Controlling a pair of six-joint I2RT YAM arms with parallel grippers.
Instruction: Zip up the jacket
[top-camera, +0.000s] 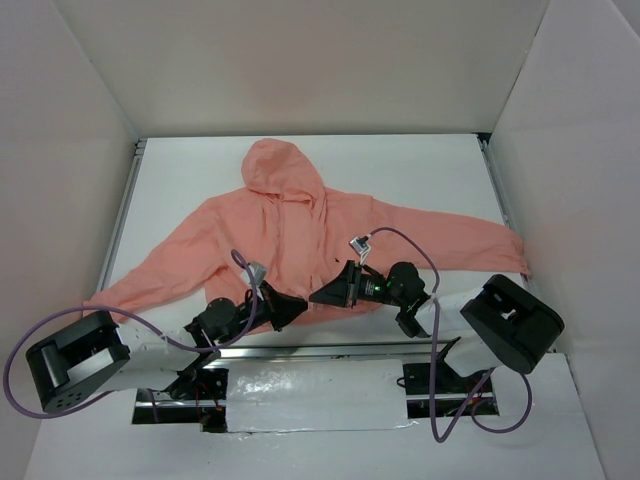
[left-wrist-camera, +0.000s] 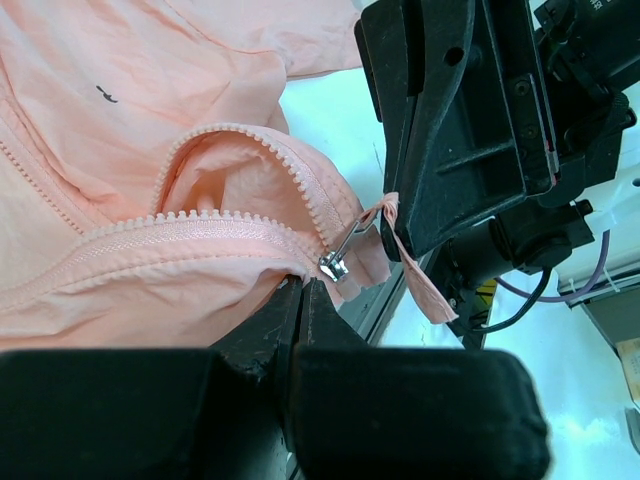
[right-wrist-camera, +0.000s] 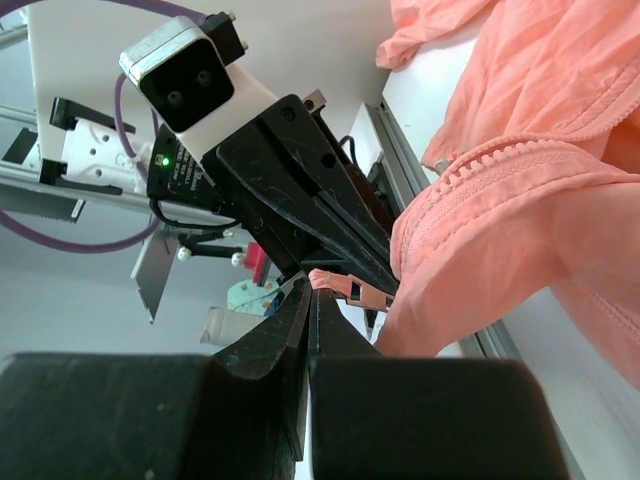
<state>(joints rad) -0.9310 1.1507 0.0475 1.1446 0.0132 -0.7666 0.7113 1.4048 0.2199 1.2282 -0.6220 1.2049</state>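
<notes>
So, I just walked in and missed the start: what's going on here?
The salmon-pink jacket is being zipped up. The robot's left gripper pinches it beside the zipper slider, and the right gripper is shut on the slider's pink pull tab. The slider sits at the bottom edge; the teeth above it are apart.

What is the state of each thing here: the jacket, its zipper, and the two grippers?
jacket: spread flat, front up, sleeves out.
zipper: open, teeth apart above the slider.
slider: at the bottom hem.
left gripper: shut on the jacket hem beside the slider.
right gripper: shut on the pink pull tab.
</notes>
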